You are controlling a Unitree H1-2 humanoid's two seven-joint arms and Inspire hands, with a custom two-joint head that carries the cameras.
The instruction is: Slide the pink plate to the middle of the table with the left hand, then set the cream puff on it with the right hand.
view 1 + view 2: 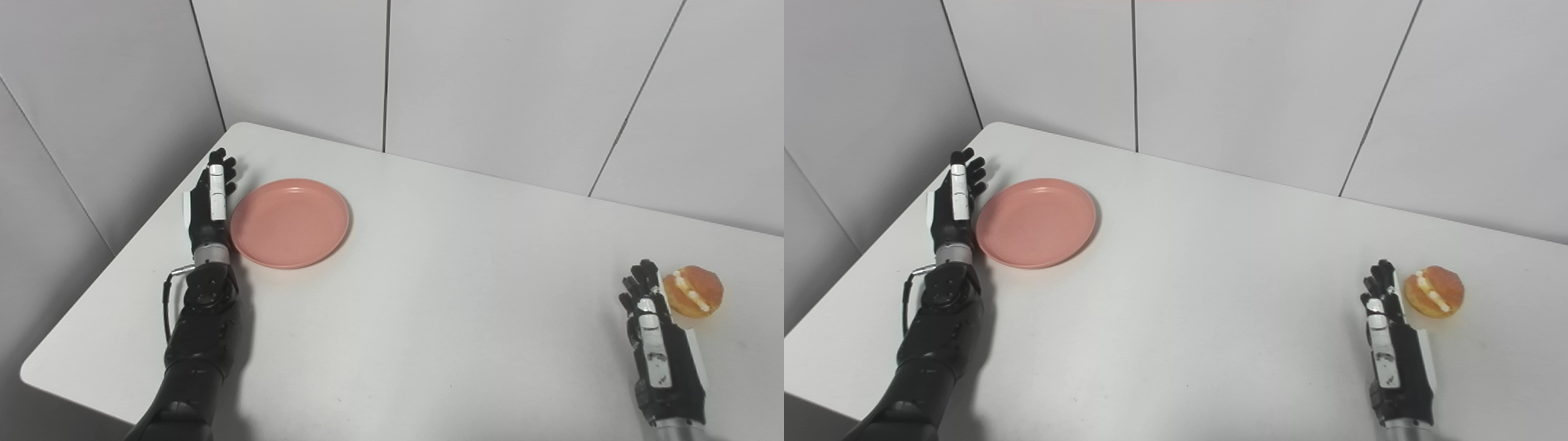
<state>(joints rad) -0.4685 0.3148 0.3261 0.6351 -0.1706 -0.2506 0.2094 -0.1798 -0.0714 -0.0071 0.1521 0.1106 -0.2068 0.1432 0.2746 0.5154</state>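
1. Left hand (208, 205): fingers (219, 164) extended and held close together, pointing toward the far wall, gripping nothing. The hand stands on edge, palm side facing the plate, flush against its left rim; contact looks likely, but I cannot tell for certain.
2. Right hand (1393, 343): fingers (1379, 278) extended and close together, also pointing away from the robot, holding nothing. It stands on edge just left of the cream puff; a narrow gap shows in the right eye view.
3. Pink plate (290, 222): empty, lying flat on the left part of the surface (441, 288), near the far left corner, well apart from the middle.
4. Cream puff (1434, 291): golden-brown, split with a white cream line showing, sitting on the surface near the right side, well apart from the plate.
5. Surface is white with rounded corners; grey panelled walls (490, 73) stand behind it and to the left.
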